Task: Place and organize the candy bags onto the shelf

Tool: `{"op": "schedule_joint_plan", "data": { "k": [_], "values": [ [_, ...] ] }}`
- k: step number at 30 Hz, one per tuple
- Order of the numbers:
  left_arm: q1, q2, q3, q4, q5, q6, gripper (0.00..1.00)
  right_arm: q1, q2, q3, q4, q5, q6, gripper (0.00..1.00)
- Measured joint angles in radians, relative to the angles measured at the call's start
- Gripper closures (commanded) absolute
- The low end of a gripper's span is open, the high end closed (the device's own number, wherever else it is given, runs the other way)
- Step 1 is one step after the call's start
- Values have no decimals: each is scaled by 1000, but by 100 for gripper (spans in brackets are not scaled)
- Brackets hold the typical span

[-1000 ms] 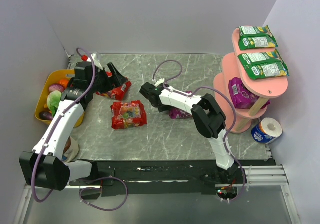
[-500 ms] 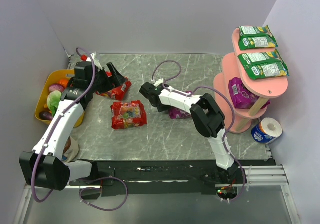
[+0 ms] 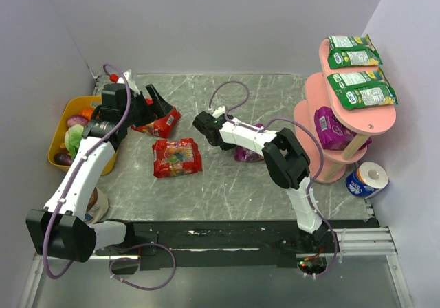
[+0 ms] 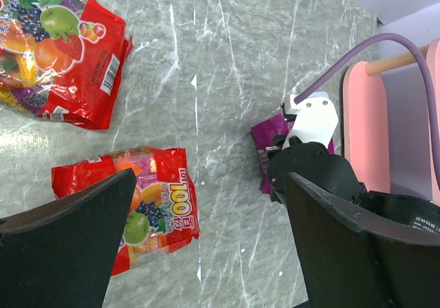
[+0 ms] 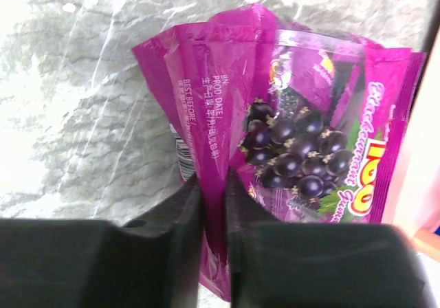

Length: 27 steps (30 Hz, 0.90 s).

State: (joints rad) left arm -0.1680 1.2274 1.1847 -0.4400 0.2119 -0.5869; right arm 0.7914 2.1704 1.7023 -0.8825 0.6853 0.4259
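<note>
Purple candy bag [image 5: 295, 136] lies on the desk [image 3: 227, 184] at the shelf's [image 3: 371, 124] nine o'clock; right tool [image 5: 213, 198] pinches its raised fold; likely light, limp, slippery; left tool [image 4: 210, 177] spread wide.

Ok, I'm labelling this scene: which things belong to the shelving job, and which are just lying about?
Job: two green candy bags, shelved purple bag, gripped purple bag in the right hand, two red bags, pink shelf.
Lying about: yellow bowl, toy vegetables, blue-and-white roll.
</note>
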Motion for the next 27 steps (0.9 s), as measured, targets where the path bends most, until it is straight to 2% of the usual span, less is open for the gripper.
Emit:
{"op": "schedule_joint_plan", "data": {
  "k": [2, 14, 27],
  "values": [
    [0, 0, 0, 0, 0, 0, 4, 0, -1, 2, 0, 14, -4, 100],
    [0, 0, 0, 0, -1, 0, 4, -34, -59, 4, -3, 34, -52, 100],
    [0, 0, 0, 1, 0, 0, 4, -117, -349, 8, 85, 102, -303, 100]
  ]
}}
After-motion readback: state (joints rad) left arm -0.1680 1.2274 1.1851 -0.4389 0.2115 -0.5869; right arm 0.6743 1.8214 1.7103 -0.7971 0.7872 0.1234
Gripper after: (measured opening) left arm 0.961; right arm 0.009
